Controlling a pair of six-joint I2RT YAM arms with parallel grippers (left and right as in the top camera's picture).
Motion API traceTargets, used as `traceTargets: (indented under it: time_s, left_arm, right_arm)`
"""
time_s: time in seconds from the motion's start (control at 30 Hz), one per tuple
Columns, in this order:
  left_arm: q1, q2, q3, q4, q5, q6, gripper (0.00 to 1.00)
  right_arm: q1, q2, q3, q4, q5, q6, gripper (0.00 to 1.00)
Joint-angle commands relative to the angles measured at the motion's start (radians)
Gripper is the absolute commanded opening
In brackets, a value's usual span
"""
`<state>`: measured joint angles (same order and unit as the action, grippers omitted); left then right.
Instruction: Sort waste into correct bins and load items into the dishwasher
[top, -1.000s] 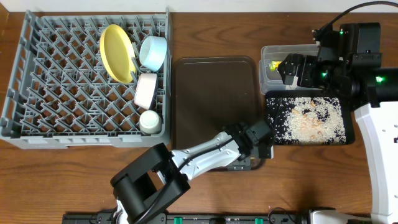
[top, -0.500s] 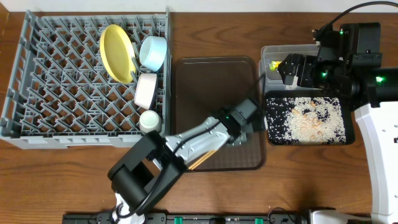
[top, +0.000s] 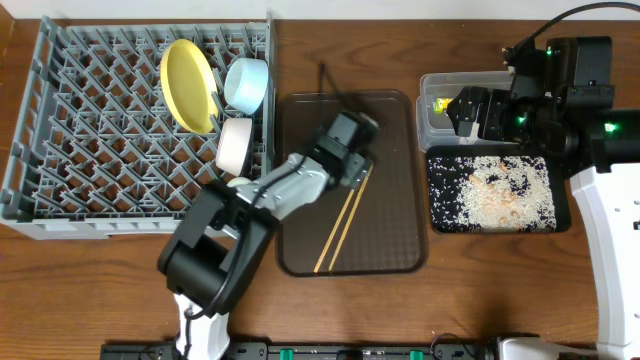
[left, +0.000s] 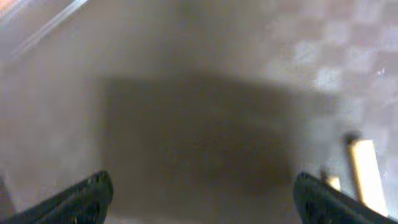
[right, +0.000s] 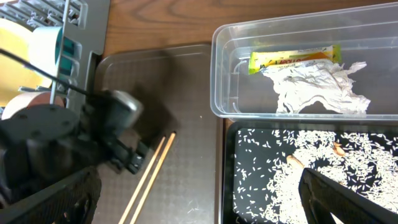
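Chopsticks (top: 344, 222) on tray (top: 390, 140) | left fingers (left: 81, 198) wide, right fingers (right: 56, 199) wide | paper (right: 317, 87): right wrist, partly overhead

The large square grey plastic dish rack (top: 90, 120) sits at the far left of the wooden table (top: 500, 300). Along its right side stand the round yellow plate (top: 188, 85), the light blue bowl (top: 246, 84) just right of it, and the white bowl (top: 234, 145) nearer. Just right of the rack lies the brown serving tray (top: 390, 240), with the pair of wooden chopsticks (top: 340, 225) on it. Right of that, the clear rectangular plastic tub (right: 224, 81) holds the green-and-orange snack wrapper (right: 292, 59) and the crumpled white paper (right: 317, 87). Just nearer lies the flat black rectangular tray (top: 560, 215), carrying white rice-like food scraps (top: 495, 190).
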<state>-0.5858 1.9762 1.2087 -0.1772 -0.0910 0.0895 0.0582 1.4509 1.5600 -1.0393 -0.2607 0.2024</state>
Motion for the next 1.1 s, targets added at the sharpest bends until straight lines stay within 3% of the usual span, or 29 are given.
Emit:
traceTargets:
  time_s: [0.0,0.23,0.37,0.53,0.73,1.07]
  left_arm:
    - [0.013,-0.135,0.037,-0.042,0.109,-0.155,0.95]
    - [0.017,-0.375,0.037,-0.163,0.144,-0.153,0.95]
    - [0.017,-0.42,0.036,-0.311,0.144,-0.09,0.95]
    - [0.017,-0.362,0.033,-0.451,0.16,-0.101,0.95]
    - [0.017,-0.267,0.033,-0.462,0.159,-0.11,0.88]
    - [-0.02,-0.159,0.033,-0.452,0.163,-0.116,0.87]
  right_arm:
    - [-0.011,0.002,0.002,-0.002,0.002,0.01,0.99]
    - [-0.011,0.002,0.002,-0.002,0.002,0.01,0.99]
    - [-0.011,0.002,0.002,-0.002,0.002,0.01,0.99]
    - [-0.011,0.002,0.002,-0.002,0.002,0.01,0.99]
    - [-0.011,0.002,0.002,-0.002,0.002,0.01,0.99]
    - [-0.011,0.002,0.002,-0.002,0.002,0.01,0.99]
